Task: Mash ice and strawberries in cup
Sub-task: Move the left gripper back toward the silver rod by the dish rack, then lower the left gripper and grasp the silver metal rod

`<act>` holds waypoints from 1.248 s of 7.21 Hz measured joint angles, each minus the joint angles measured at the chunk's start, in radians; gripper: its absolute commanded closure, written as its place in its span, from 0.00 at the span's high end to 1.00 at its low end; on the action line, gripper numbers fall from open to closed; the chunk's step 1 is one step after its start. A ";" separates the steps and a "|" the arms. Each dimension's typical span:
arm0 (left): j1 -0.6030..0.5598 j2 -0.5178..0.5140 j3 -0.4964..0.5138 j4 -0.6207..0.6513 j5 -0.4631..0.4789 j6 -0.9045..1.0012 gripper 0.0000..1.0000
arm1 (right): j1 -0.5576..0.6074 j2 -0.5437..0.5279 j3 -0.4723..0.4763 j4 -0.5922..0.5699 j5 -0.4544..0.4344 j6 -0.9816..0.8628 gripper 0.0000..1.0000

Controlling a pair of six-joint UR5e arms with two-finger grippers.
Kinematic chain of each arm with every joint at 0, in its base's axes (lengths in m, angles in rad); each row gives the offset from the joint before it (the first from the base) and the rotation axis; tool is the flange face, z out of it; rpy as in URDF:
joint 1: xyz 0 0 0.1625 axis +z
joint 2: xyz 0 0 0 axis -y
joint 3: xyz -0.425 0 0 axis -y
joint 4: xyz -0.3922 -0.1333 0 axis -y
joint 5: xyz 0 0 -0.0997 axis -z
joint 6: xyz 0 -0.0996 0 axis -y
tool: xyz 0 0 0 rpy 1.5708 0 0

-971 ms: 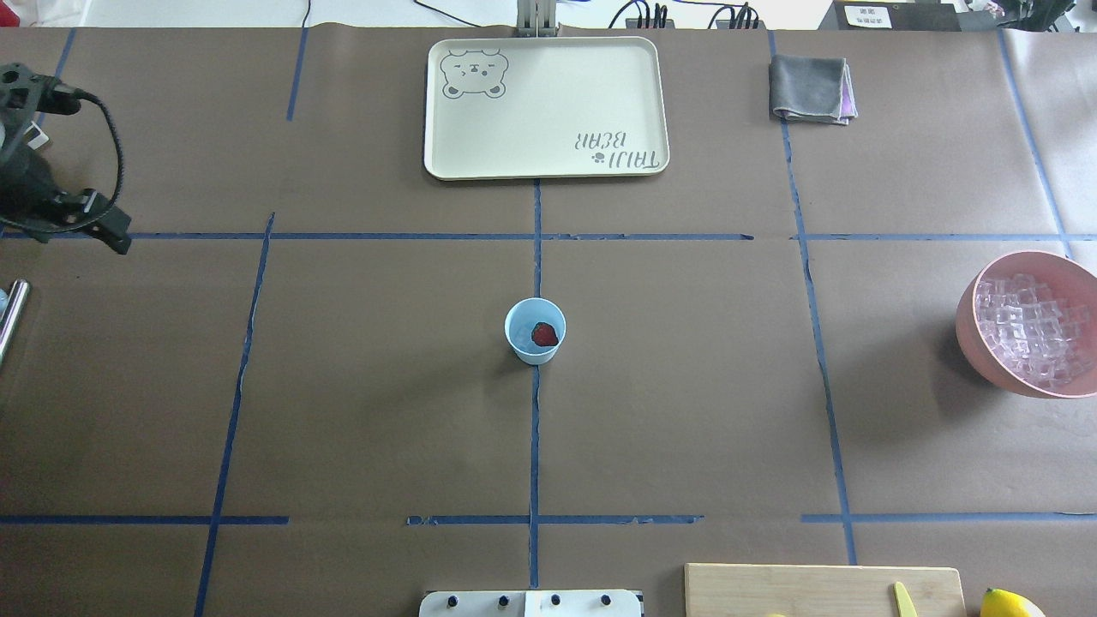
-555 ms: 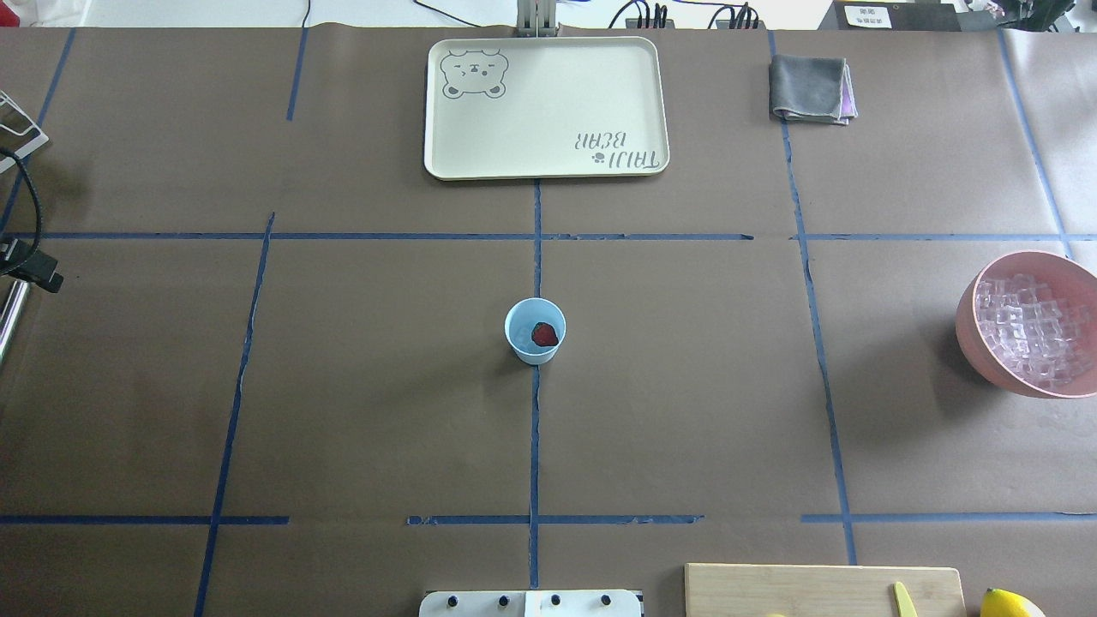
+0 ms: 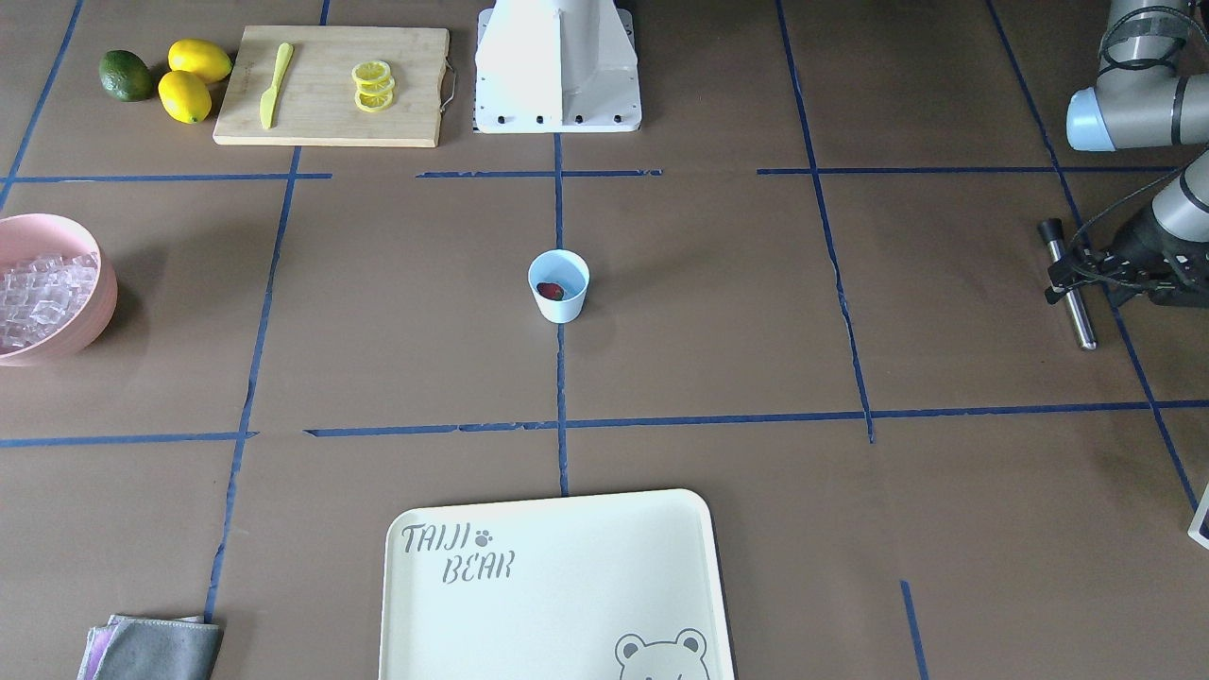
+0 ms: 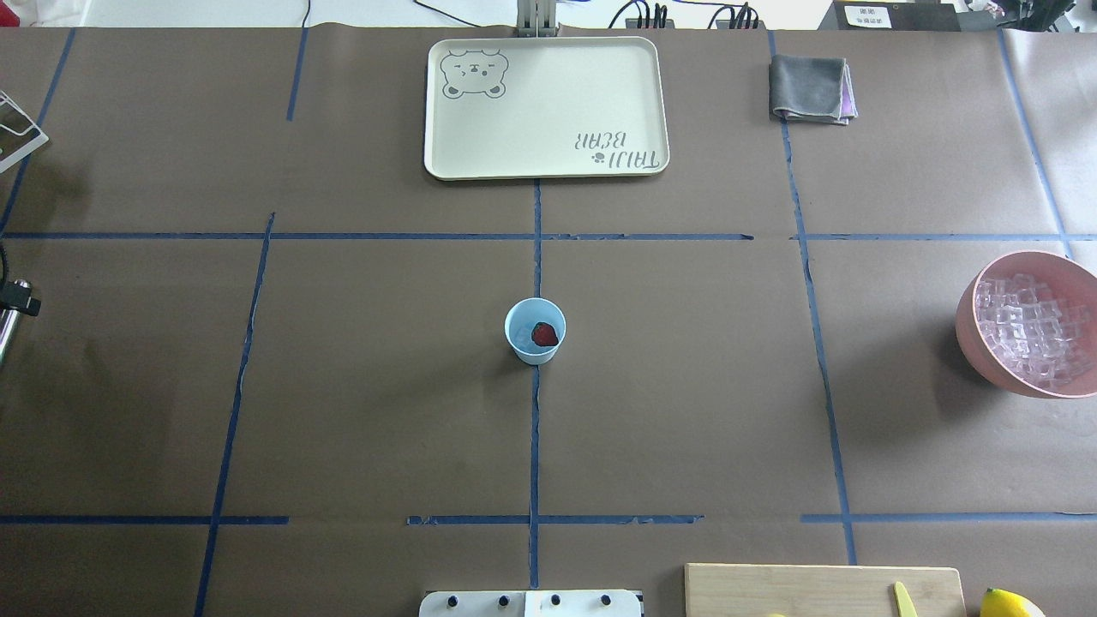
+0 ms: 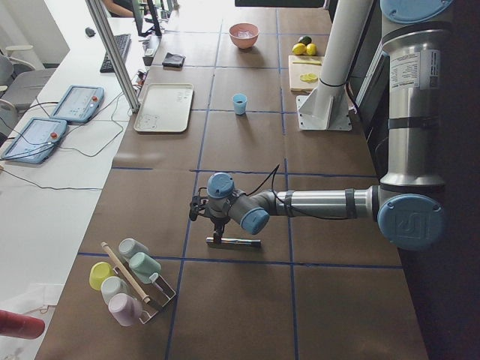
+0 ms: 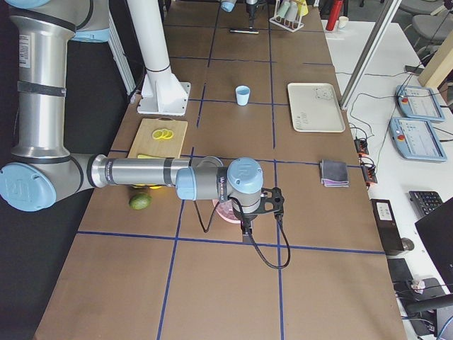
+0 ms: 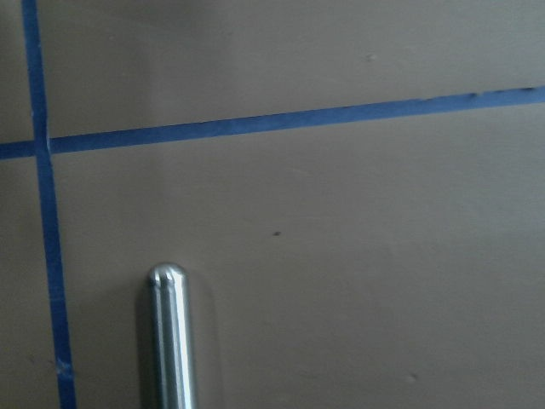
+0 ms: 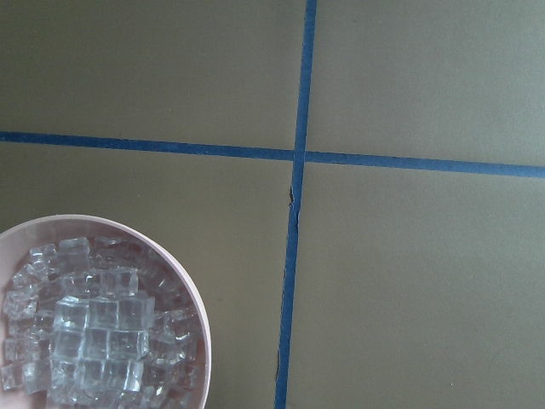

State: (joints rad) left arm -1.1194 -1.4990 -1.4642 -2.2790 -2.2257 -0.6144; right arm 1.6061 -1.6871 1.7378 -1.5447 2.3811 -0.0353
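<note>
left gripper [image 3: 1065, 279] has slid outward over the steel rod [image 3: 1082, 321], jaws unclear; the cup's [image 4: 517, 336] strawberry [image 4: 544, 334] sits unmashed.

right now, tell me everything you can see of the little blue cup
The cup is small, light blue and plastic-looking, tapered toward its base, with no handle. It stands upright and open near the middle of the table, on a blue tape line, with one red strawberry inside. Nothing else touches it.
</note>
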 measured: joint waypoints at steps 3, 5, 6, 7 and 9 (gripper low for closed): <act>0.003 -0.035 0.068 -0.033 0.010 -0.014 1.00 | 0.000 0.008 -0.001 0.000 0.000 0.001 1.00; 0.004 -0.065 0.108 -0.037 0.013 -0.013 1.00 | 0.000 0.009 -0.001 0.000 0.000 0.002 1.00; 0.002 -0.066 0.112 -0.039 0.013 -0.012 1.00 | 0.000 0.010 -0.001 0.000 0.000 0.002 1.00; 0.001 -0.061 0.114 -0.045 0.013 -0.013 1.00 | 0.000 0.010 -0.002 0.000 0.001 0.002 1.00; 0.000 -0.040 0.115 -0.069 0.014 -0.018 1.00 | 0.000 0.010 -0.003 -0.001 0.002 0.002 1.00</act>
State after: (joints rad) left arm -1.1195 -1.5392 -1.3488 -2.3483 -2.2121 -0.6322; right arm 1.6061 -1.6767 1.7352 -1.5461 2.3836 -0.0337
